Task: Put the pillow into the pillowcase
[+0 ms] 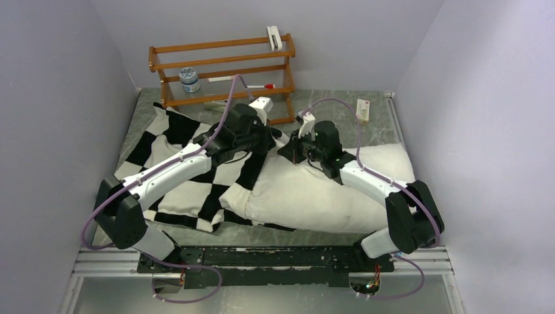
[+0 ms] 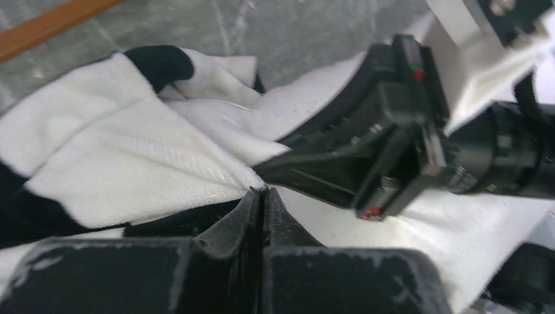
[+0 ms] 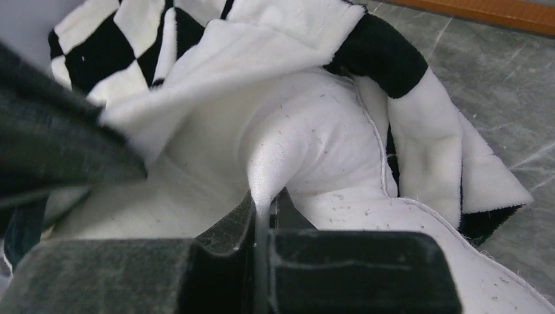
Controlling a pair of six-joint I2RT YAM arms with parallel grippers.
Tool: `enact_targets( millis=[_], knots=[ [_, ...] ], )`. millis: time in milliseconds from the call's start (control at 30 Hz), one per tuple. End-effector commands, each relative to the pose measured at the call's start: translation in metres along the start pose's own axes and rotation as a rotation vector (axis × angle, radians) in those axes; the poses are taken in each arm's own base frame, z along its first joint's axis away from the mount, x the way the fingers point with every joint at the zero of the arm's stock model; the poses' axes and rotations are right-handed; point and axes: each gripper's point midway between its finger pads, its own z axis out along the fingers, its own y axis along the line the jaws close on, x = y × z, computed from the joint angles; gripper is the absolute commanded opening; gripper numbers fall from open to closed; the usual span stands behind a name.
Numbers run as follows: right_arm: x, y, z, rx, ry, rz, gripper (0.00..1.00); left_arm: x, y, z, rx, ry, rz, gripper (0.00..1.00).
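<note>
Pillow (image 1: pixel 314 196) end inside pillowcase (image 1: pixel 171 196) mouth, rest outside (mostly)

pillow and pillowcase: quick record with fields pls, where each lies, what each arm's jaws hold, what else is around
pillow: plump plain white cushion, lying to the right, mostly outside the case
pillowcase: black-and-white checkered plush sack, spread to the left, its edge draped over the pillow's far left corner
left jaws: shut on the pillowcase's white edge
right jaws: shut on a pinch of the pillow's fabric
background: wooden two-shelf rack at the far wall
</note>
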Motion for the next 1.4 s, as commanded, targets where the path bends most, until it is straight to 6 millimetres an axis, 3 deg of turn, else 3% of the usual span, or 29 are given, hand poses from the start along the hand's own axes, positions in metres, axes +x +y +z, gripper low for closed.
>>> enact_targets(
  millis=[0,167,267,367,467,667,867,1067,1233,1300,1367],
  knots=[
    [0.007,0.006,0.009,0.008,-0.038,0.119,0.00,-0.025,-0.069,-0.021,0.292,-0.055,0.006,0.05],
    [-0.013,-0.017,0.006,0.150,-0.182,0.196,0.00,0.002,-0.090,-0.017,0.437,0.005,-0.052,0.05],
    [-0.030,-0.034,-0.005,0.258,-0.281,0.226,0.00,0.014,-0.086,-0.018,0.437,0.036,-0.105,0.05],
    [-0.043,-0.045,-0.016,0.335,-0.357,0.240,0.00,0.007,-0.090,-0.024,0.462,0.018,-0.125,0.05],
    [-0.044,-0.050,-0.019,0.359,-0.401,0.266,0.00,0.006,-0.087,-0.025,0.440,0.039,-0.118,0.14],
    [-0.037,-0.061,-0.027,0.402,-0.468,0.334,0.00,0.017,-0.048,-0.041,0.232,0.075,-0.067,0.40],
    [-0.049,-0.064,-0.031,0.418,-0.524,0.339,0.00,0.042,0.004,-0.086,-0.018,0.098,-0.076,0.53],
    [-0.051,-0.065,-0.023,0.411,-0.522,0.347,0.00,0.082,0.017,-0.113,-0.034,0.114,-0.188,0.53],
    [-0.051,-0.062,-0.019,0.396,-0.500,0.342,0.00,0.109,0.026,-0.099,-0.037,0.144,-0.207,0.56],
    [-0.049,-0.059,-0.019,0.390,-0.464,0.332,0.08,0.113,0.028,-0.090,-0.042,0.153,-0.196,0.49],
    [-0.053,-0.049,-0.020,0.360,-0.414,0.288,0.24,0.113,0.027,-0.084,-0.048,0.164,-0.184,0.30]
  ],
)
